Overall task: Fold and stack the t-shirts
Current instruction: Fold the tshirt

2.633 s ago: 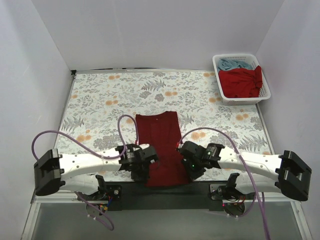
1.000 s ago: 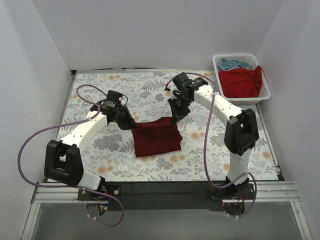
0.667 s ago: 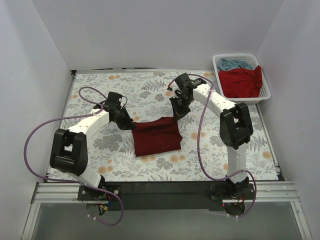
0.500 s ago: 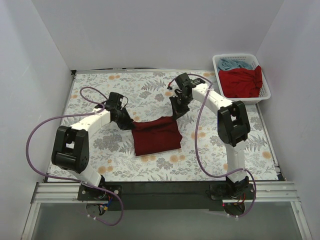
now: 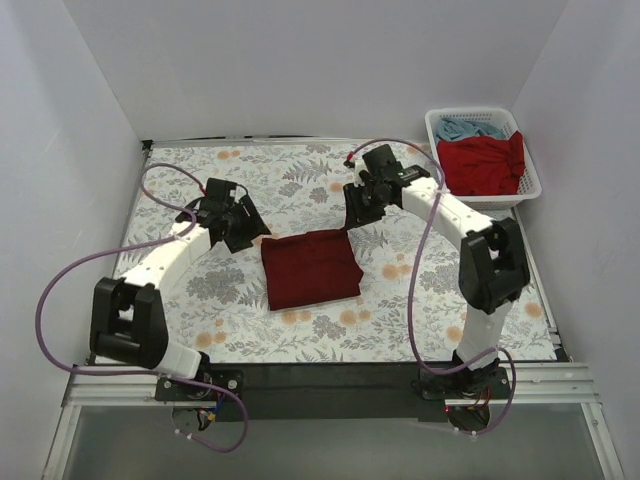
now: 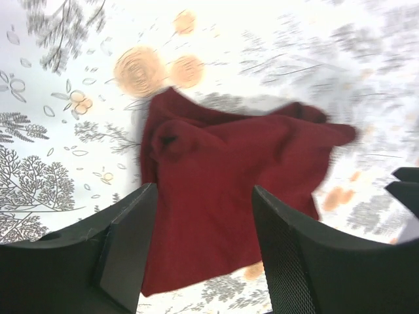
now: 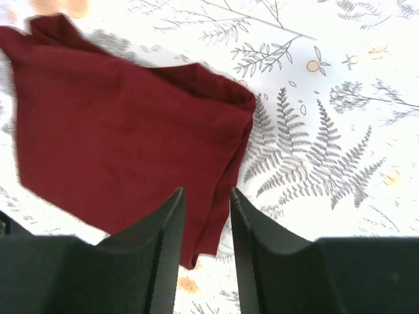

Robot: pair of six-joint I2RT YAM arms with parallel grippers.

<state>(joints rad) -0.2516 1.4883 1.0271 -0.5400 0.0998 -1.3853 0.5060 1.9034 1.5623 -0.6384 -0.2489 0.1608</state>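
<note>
The dark maroon t-shirt (image 5: 310,268) lies folded in a rough rectangle on the floral cloth, mid-table. My left gripper (image 5: 246,226) hovers just off its far left corner, jaws open and empty. In the left wrist view, the maroon t-shirt (image 6: 222,176) spreads below the left gripper (image 6: 203,196). My right gripper (image 5: 356,211) hangs above the far right corner, also open and holding nothing. In the right wrist view, the shirt's layered edge (image 7: 118,137) shows under the right gripper (image 7: 206,196). A brighter red t-shirt (image 5: 485,165) and a light blue one (image 5: 468,128) lie in the basket.
The white lattice basket (image 5: 487,200) stands at the far right corner by the wall. White walls close in the floral table cloth (image 5: 200,300) on three sides. Purple cables loop from both arms over the table.
Both grippers have opened and let go of the maroon shirt's far edge, then drawn up and away. The cloth has dropped flat into its fold.
</note>
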